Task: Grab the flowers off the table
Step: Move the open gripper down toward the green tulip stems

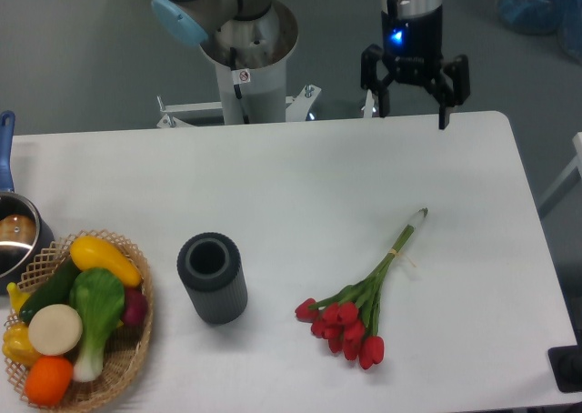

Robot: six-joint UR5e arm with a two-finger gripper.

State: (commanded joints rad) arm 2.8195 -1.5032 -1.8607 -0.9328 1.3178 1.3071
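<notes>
well apart: flowers point(356, 308), end effector point(410, 111)

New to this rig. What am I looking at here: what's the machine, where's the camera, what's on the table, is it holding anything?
One fixed camera looks down at the table from the side opposite the robot. The machine is a single robot arm: its grey base column stands behind the table's far edge, and its two-finger gripper hangs near the far right edge, fingers spread and holding nothing.

On the white table lie the flowers, a bunch of red tulips with tied green stems, untouched at the front right. Left of them stands a dark ribbed cylinder, open at the top. At the front left is a wicker basket of produce, and a pot with a blue handle sits at the left edge.
</notes>
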